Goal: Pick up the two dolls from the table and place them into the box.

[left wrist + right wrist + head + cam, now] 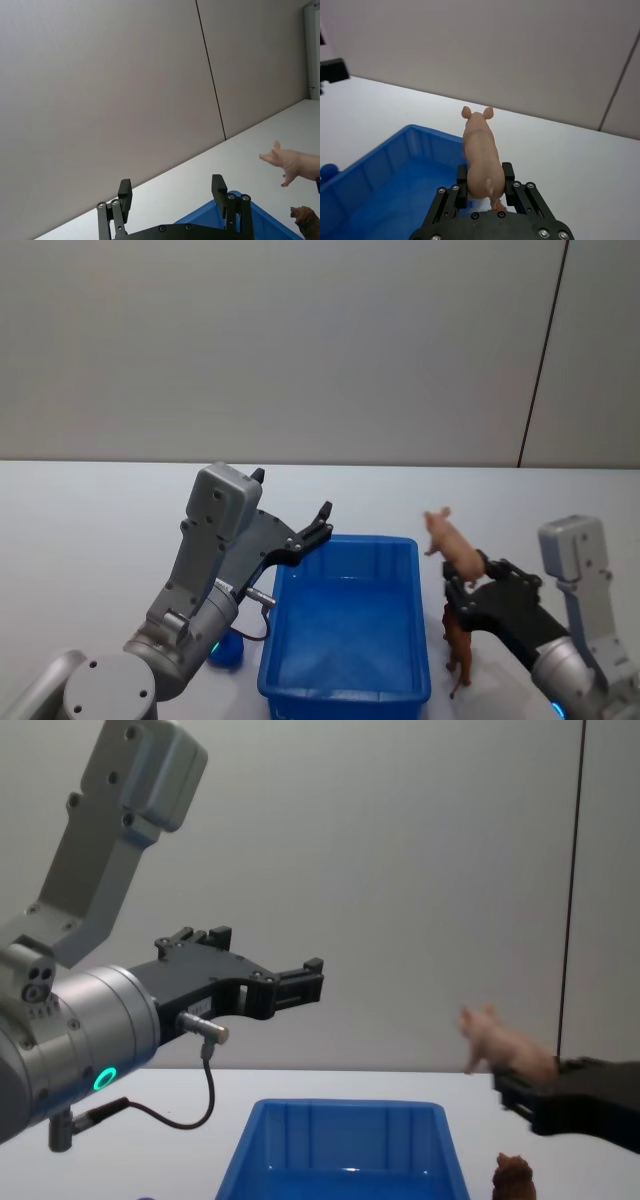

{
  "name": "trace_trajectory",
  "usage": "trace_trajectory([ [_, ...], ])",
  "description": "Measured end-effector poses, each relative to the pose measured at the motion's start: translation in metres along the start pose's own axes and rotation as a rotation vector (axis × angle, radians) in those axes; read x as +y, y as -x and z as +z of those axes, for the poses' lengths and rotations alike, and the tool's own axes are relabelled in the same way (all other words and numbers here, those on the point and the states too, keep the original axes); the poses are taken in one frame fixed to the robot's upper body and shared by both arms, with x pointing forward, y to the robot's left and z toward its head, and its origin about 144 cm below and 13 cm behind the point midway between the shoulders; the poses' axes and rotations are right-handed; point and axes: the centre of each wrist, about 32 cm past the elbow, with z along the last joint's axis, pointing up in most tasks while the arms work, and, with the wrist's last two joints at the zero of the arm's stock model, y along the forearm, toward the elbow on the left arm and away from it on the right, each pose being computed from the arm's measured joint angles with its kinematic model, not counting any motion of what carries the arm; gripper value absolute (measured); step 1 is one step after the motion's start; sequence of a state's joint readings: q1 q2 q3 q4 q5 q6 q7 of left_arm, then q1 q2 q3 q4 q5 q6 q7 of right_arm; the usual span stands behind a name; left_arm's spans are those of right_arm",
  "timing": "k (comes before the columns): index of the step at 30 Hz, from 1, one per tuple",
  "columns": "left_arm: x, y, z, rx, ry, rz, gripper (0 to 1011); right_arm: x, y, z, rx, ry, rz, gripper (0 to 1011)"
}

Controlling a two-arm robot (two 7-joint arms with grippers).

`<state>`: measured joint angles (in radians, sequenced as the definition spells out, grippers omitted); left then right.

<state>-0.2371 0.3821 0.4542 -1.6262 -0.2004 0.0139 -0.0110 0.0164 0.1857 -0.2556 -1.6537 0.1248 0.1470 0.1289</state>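
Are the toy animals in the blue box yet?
Not yet. The blue bin looks empty. In hand: the right gripper is shut on the pink pig, held in the air just right of the bin. Left to do: drop the pig in, then fetch the brown animal standing on the table beside the bin. The left gripper hangs open by the bin's left rim.

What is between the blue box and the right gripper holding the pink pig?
The brown doll, standing on the table just right of the box and below the right gripper; the head view shows it.
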Motion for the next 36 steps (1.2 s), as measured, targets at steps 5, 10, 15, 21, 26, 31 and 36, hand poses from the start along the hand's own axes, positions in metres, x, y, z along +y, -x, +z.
trace_trajectory([
  [5, 0.0, 0.0, 0.0, 0.0, 0.0, 0.0, 1003, 0.007, 0.002, 0.004, 0.0, -0.007, 0.072, 390],
  [10, 0.0, 0.0, 0.0, 0.0, 0.0, 0.0, 1003, 0.02, 0.007, 0.009, 0.002, -0.005, 0.173, 408],
  [15, 0.0, 0.0, 0.0, 0.0, 0.0, 0.0, 1003, 0.031, 0.014, 0.012, 0.006, 0.006, 0.245, 575],
  [21, 0.0, 0.0, 0.0, 0.0, 0.0, 0.0, 1003, 0.043, 0.021, 0.014, 0.013, 0.021, 0.31, 770],
  [26, 0.0, 0.0, 0.0, 0.0, 0.0, 0.0, 1003, 0.047, 0.025, 0.016, 0.017, 0.03, 0.32, 869],
  [31, 0.0, 0.0, 0.0, 0.0, 0.0, 0.0, 1003, 0.047, 0.027, 0.016, 0.02, 0.038, 0.302, 1001],
  [36, 0.0, 0.0, 0.0, 0.0, 0.0, 0.0, 1003, 0.044, 0.029, 0.016, 0.022, 0.046, 0.258, 1001],
])
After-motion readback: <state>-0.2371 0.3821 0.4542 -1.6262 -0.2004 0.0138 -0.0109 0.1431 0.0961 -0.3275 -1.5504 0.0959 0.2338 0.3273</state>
